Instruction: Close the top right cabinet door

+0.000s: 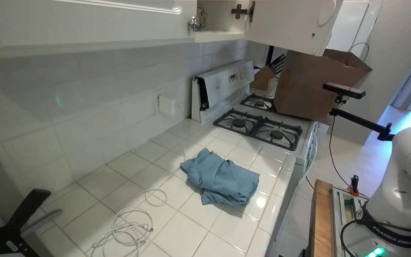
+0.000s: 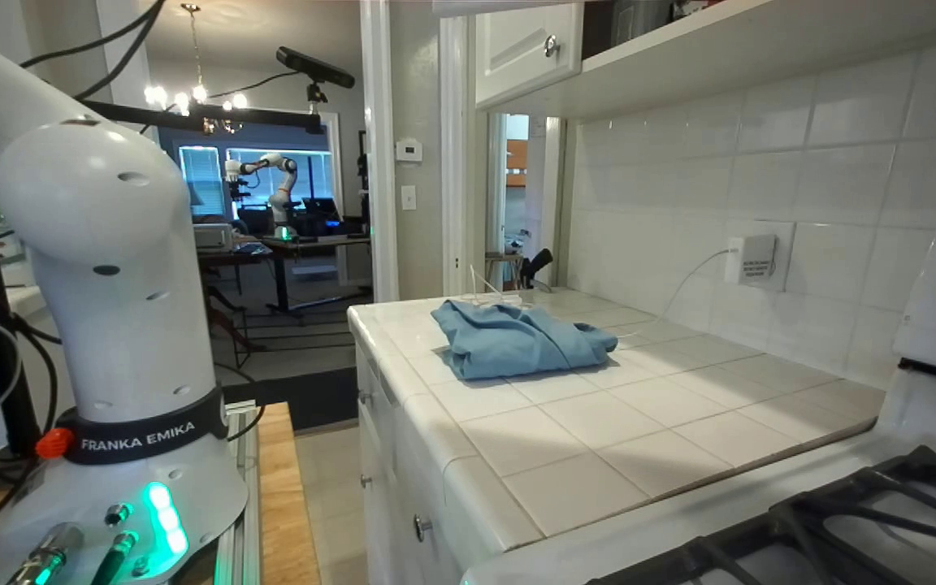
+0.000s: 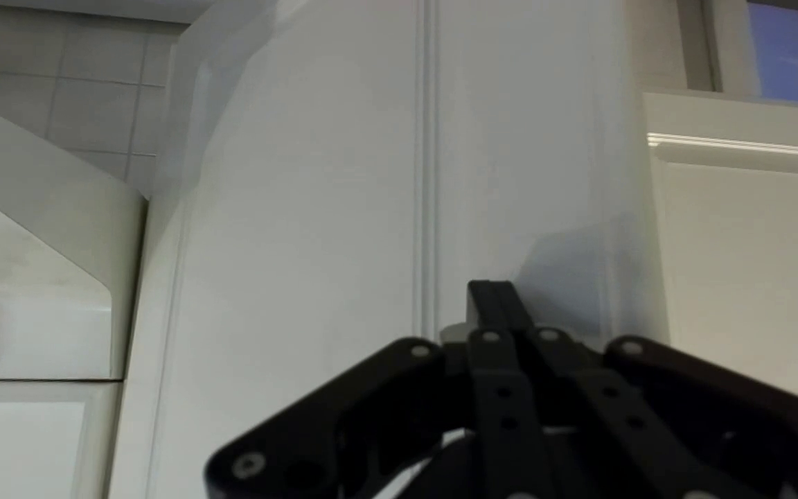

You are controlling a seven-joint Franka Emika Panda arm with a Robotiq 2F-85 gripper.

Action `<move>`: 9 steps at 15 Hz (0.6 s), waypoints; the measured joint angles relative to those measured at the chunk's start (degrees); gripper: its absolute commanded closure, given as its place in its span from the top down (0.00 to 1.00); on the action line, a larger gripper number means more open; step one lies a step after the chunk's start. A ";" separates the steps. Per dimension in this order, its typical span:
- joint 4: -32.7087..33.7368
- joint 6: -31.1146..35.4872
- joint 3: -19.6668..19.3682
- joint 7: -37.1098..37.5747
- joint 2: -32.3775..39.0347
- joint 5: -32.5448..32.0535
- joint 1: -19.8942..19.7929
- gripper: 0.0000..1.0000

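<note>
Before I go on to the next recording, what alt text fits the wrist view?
A closed black gripper points at the outer face of the open white cabinet door, which fills the middle; contact is unclear. A tiled wall shows at upper left, and a pale panel stands at right.

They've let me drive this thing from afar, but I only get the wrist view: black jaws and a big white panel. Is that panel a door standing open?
Observer: Yes. An exterior view shows the cabinet door swung out, its inner face and hinge exposed.
Visitor: What's lower down?
Observer: In both exterior views, a bunched blue cloth lies on the tiled counter.
Visitor: Anything else nearby?
Observer: In an exterior view, a brown cardboard box by the stove; whether it rests on it, I can't tell.
</note>
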 measured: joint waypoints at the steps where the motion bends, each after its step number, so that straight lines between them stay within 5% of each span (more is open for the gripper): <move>1: -1.05 1.50 0.22 -0.06 0.28 0.00 -0.05 0.00; 9: -6.55 12.04 2.10 -1.63 4.10 0.01 0.56 0.00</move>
